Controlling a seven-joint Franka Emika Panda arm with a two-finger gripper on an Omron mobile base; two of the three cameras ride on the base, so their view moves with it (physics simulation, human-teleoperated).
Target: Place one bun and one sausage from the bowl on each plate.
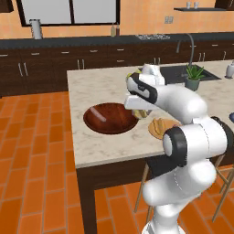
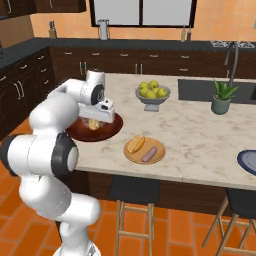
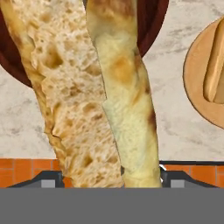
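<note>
The gripper (image 2: 94, 121) grips a bun (image 3: 100, 96) above the wooden bowl (image 1: 109, 118) on a pale marble island (image 2: 200, 135); orange floor tiles (image 1: 32, 155) surround it.

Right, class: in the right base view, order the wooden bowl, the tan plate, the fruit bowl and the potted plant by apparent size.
1. wooden bowl, partly hidden by the arm
2. tan plate
3. fruit bowl
4. potted plant

Fruit bowl and plant sit farther back, so their ranks are unsure.
</note>
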